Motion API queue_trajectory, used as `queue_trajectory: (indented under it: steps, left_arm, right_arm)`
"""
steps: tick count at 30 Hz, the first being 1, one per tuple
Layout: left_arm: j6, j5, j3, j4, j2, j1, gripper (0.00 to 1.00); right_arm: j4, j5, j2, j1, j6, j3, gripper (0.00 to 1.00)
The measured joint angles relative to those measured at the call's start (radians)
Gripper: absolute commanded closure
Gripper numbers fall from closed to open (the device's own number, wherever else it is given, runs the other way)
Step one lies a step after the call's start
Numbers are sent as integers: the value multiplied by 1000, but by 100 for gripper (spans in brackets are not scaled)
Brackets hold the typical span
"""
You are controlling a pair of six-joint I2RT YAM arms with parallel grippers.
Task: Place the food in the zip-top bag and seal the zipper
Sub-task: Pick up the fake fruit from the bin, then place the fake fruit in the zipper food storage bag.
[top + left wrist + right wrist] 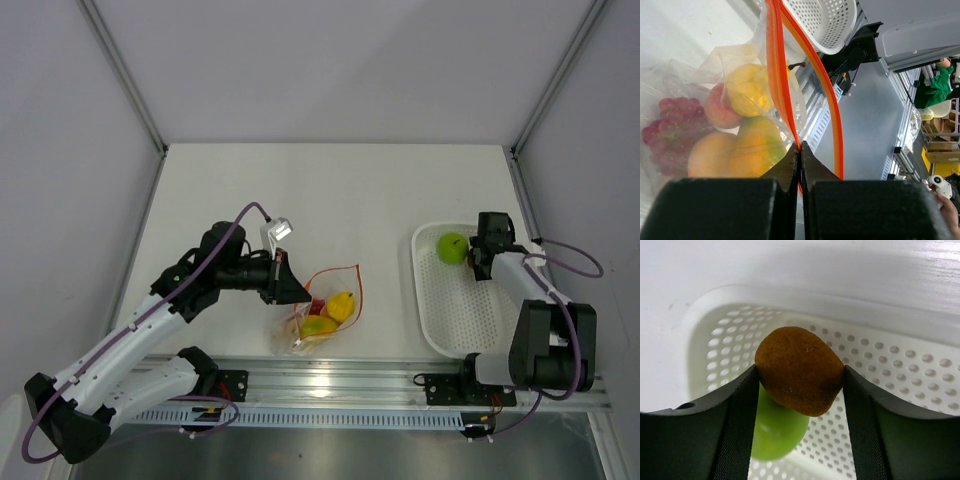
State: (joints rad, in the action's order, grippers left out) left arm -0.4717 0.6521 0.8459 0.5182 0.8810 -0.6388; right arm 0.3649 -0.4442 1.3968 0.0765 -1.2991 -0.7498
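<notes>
Left jaws pinched on zipper (780, 75), one lip only; bag (700, 60) showing five fruits (747, 90). Right jaws clamping one brown fruit (800, 370) above one green fruit (777, 432), one tray (900, 365). From above: bag at near edge of table (330, 190), tray well apart. Risk: mouth sagging shut, fruit missing it.

No text, label or number can be read

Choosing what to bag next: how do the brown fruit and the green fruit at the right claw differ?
The brown fruit is rough-looking and gripped in the right claw; the green fruit is smooth and lies ungripped in the white tray. The brown one partly hides the green one. Both are outside the zip-top bag.
</notes>
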Motion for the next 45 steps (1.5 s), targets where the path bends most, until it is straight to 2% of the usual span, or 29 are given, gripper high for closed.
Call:
queue_trajectory:
  steps: [2, 6, 11, 15, 23, 31, 37, 45]
  left_arm:
    - [-3, 4, -1, -6, -2, 0, 100]
    - [-10, 7, -11, -31, -7, 0, 99]
    - [-29, 15, -44, -78, 6, 0, 100]
    - [-49, 25, -57, -116, 43, 1, 99]
    - [-75, 35, -60, -172, 107, 1, 99]
    - [-107, 42, -60, -204, 122, 1, 99]
    - [-115, 42, -60, -204, 123, 1, 99]
    - [-117, 42, -60, -203, 125, 1, 99]
  right_arm:
    - [13, 0, -60, -5, 16, 11, 57]
    - [45, 15, -219, -14, 57, 58, 64]
    - [90, 72, -459, -32, 152, 145, 66]
    - [113, 168, -545, -69, 266, 162, 66]
    - [101, 461, -566, -275, 521, 139, 60]
    - [-66, 687, -566, -539, 656, 90, 58]
    - [-172, 748, -564, -724, 727, 11, 56]
    - [-235, 764, -491, -875, 789, -24, 45]
